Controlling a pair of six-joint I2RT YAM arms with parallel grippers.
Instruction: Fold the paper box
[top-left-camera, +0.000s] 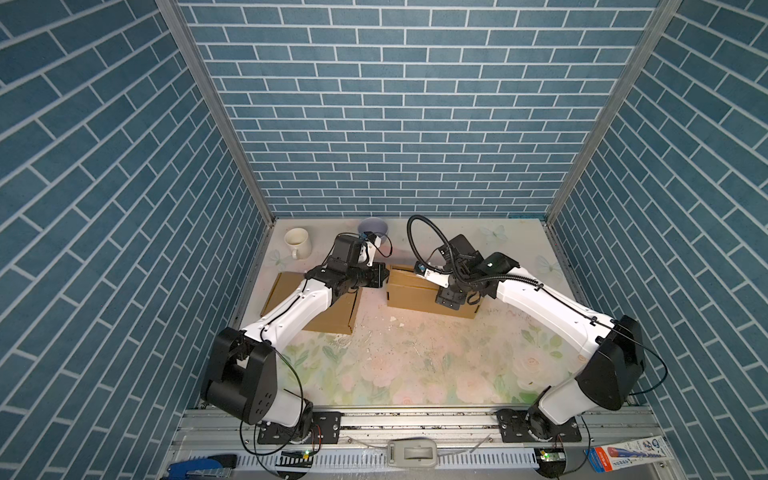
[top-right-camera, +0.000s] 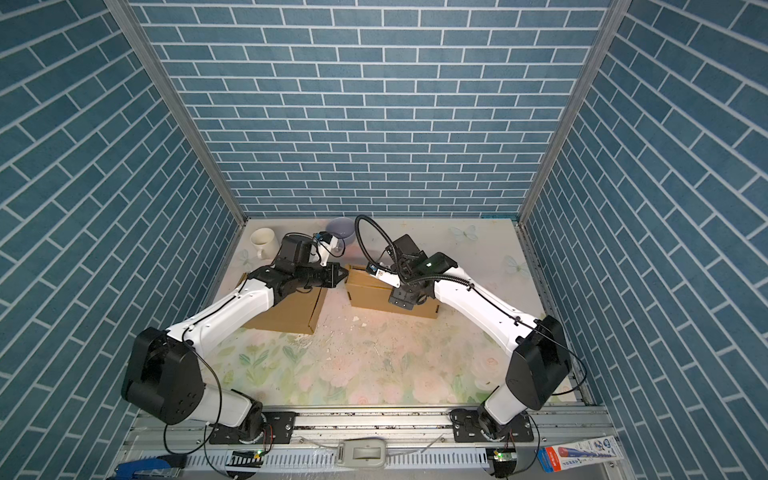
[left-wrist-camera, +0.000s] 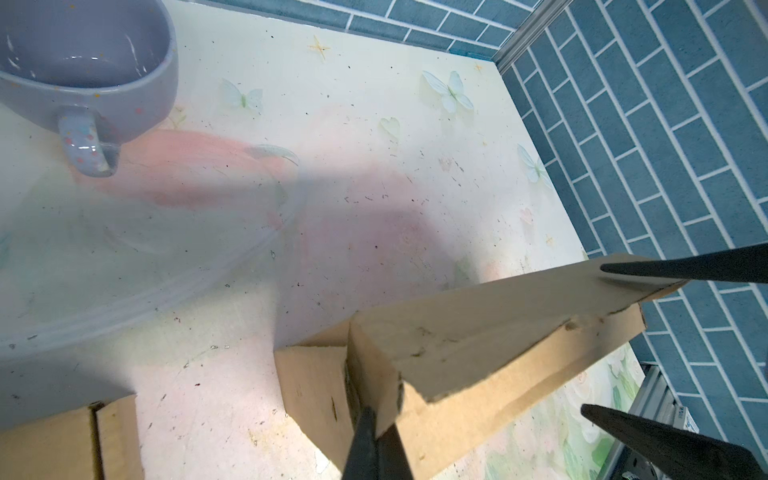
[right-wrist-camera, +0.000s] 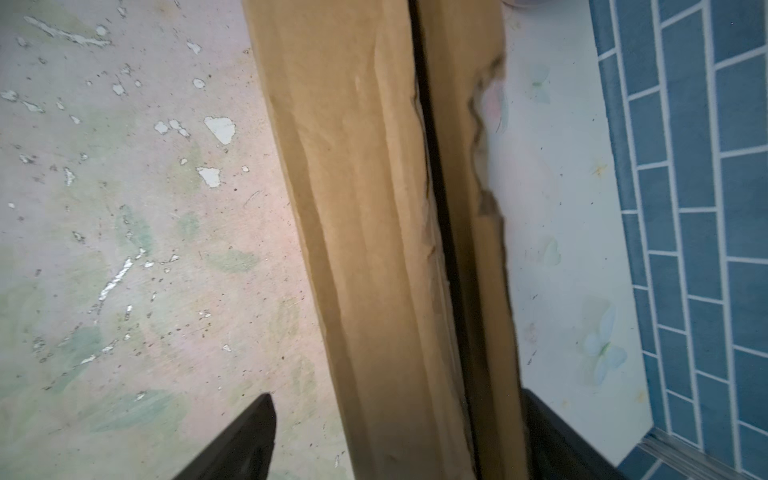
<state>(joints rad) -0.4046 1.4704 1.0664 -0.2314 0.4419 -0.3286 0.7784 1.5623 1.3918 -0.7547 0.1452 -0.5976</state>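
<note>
Floral desk (top-left-camera: 415, 365), blue-brick walls: brown cardboard box (top-left-camera: 409, 291) mid-fold.
Left gripper (top-left-camera: 385, 274) pressed together at its end; right gripper (right-wrist-camera: 397, 397) spread astride the long flap. I'd squeeze next.

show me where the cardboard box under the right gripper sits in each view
In a top view: paper box just right of centre, toward the back of the floor area.
In a top view: the box in the same place.
Left wrist: lower right of the picture, one corner nearest the camera.
Right wrist: a tall strip up the middle.
Shared landmark: the blue brick wall.
</note>
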